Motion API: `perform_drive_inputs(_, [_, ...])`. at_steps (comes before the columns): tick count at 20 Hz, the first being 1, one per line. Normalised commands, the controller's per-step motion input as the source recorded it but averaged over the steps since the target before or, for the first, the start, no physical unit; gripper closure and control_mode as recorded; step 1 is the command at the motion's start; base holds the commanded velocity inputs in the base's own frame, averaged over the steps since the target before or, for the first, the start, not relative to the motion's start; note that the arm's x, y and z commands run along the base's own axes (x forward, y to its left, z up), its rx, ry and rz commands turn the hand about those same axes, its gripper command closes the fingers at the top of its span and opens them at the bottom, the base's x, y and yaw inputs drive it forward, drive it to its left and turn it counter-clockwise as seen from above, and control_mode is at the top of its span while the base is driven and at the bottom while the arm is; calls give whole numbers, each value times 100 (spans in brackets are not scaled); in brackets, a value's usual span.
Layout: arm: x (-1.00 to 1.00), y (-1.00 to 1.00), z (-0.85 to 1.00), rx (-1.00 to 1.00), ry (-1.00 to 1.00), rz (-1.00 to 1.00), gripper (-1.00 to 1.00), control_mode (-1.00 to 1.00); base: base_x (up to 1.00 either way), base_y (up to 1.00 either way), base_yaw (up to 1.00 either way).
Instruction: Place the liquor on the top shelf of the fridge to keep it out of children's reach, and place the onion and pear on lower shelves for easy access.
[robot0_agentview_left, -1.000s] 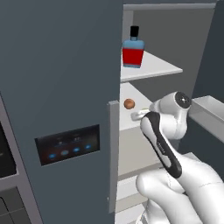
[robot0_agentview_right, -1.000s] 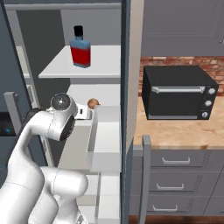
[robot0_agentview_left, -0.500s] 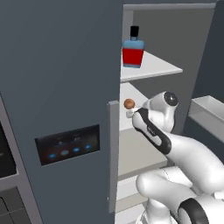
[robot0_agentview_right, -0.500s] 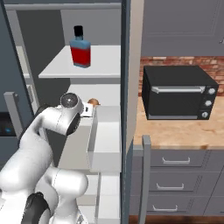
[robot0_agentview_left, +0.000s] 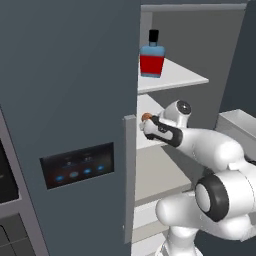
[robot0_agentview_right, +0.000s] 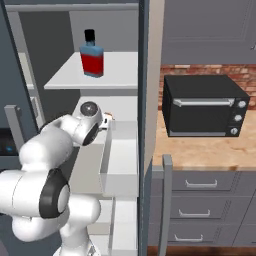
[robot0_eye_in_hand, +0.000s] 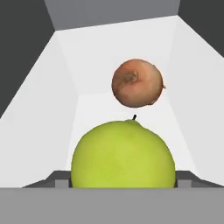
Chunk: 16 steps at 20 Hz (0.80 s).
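Fridge (robot0_agentview_left: 65, 75) door open. Liquor (robot0_agentview_left: 151, 56) stands upright on the top shelf (robot0_agentview_left: 175, 77), near its front edge; that part of the task looks done.

Onion (robot0_eye_in_hand: 137, 83) sits on a lower shelf (robot0_eye_in_hand: 109, 52), the one just under the top shelf, toward the back. In the left base view a sliver of it shows brown-orange just past the hand, at the shelf's left side.

Pear (robot0_eye_in_hand: 123, 155) sits between the gripper's (robot0_eye_in_hand: 123, 183) finger tips, stem pointing away from the hand toward the onion. Jaws stand wide with the pear's flanks filling the gap between them; judged a grip on the pear, though the actual contact is hidden behind the fruit. Whether the pear's underside touches the shelf cannot be told.

Key relation: the onion lies straight ahead of the held pear along the gripper's line of reach, a small gap of white shelf showing between them. Pear is round, no long axis to mind beyond the stem. Room to either side on the shelf looks ample.

Arm pose: forearm reaches level into the fridge at lower-shelf height, wrist tucked in below the top shelf, elbow bulging out in front of the base.

Judgement: pear is at its placing spot. Release calls for the fruit to be settled on the shelf first, short of the onion, lest it roll.
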Motion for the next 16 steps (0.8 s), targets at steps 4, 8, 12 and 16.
perform_drive_inputs(4, [65,-12,-37,2,0,0,100,-100,0,0,0])
perform_drive_inputs(8, [66,-7,-42,2,0,0,100,-100,0,0,0])
perform_drive_inputs(12, [66,-1,-47,1,0,0,100,-100,0,0,0])
perform_drive_inputs(16, [54,0,-29,0,0,0,-100,-100,0,0,0])
